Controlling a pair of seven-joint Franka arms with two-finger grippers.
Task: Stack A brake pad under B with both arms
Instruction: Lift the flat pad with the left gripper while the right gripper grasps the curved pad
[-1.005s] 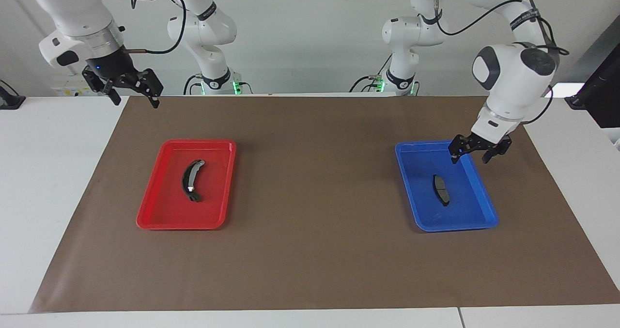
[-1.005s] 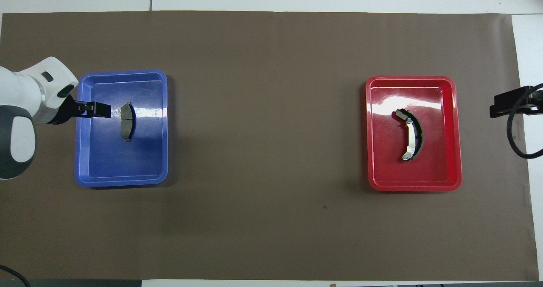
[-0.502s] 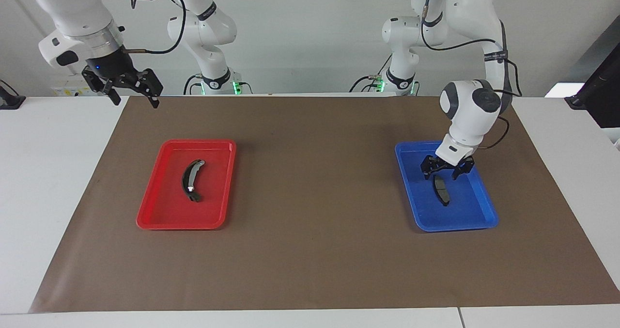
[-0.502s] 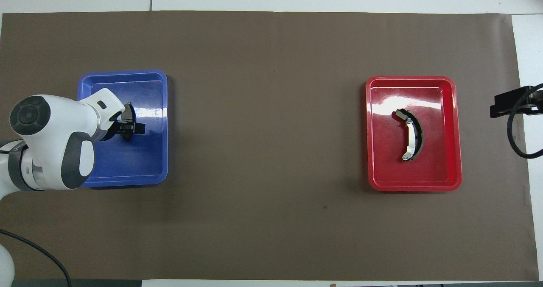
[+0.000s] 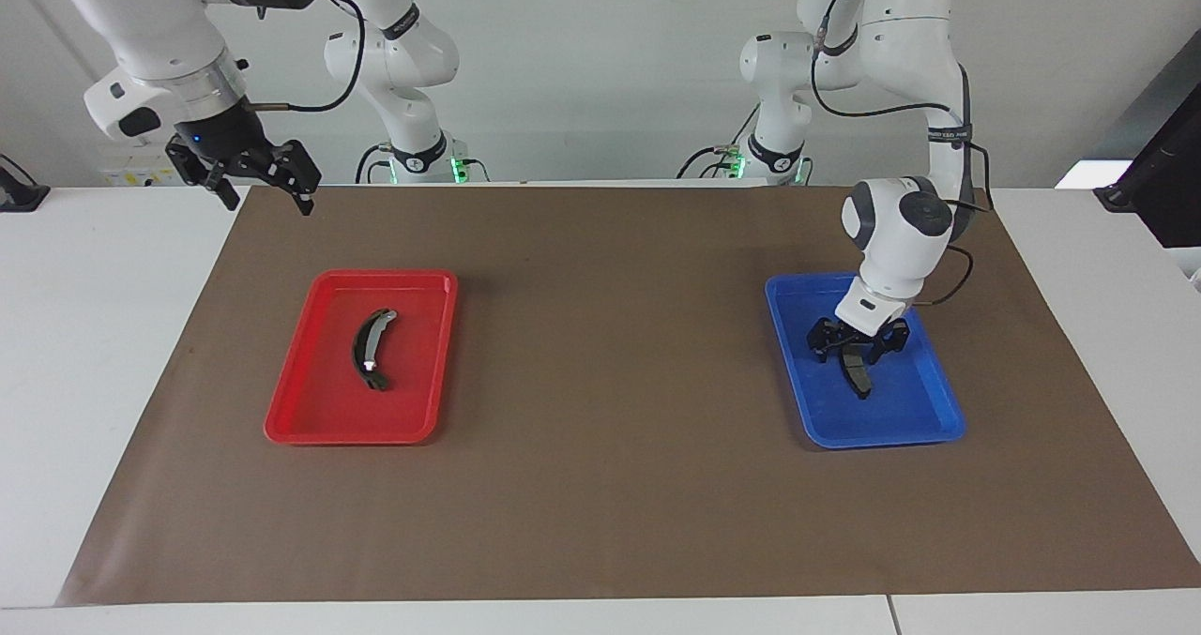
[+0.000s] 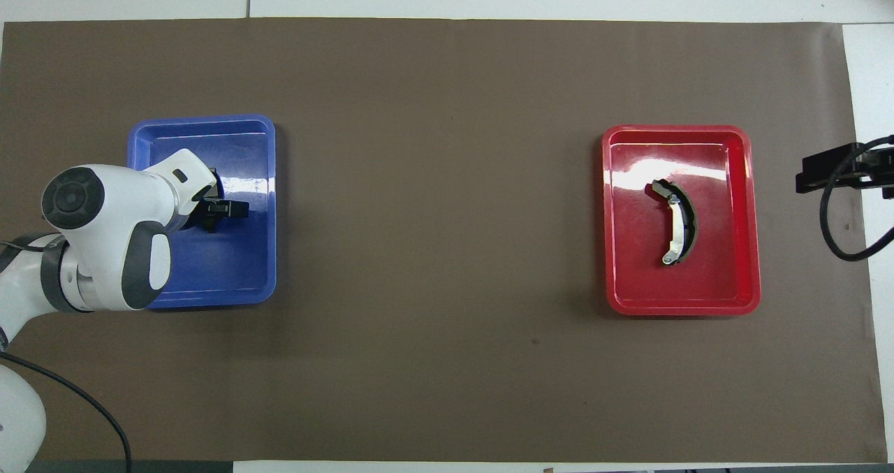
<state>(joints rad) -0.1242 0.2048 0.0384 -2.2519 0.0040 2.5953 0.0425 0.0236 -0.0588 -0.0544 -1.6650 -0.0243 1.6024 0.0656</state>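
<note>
While the left gripper (image 5: pixel 856 352) sits down in the blue tray (image 5: pixel 929 424), jaws astride A brake pad (image 5: pixel 857 372) w/ grip not yet confirmable, I'd clamp fully across its narrow width pre-lift, B (image 5: pixel 369 349) waiting in red tray (image 5: pixel 300 410), right gripper (image 5: pixel 265 188) spread, starting to move.

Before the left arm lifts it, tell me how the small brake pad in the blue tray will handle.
The brake pad looks like a rigid slab, so it probably will not flex. It lies flat in the blue tray, so rolling or tipping seems unlikely. It is thin and low, so the left gripper may struggle to get purchase.
</note>
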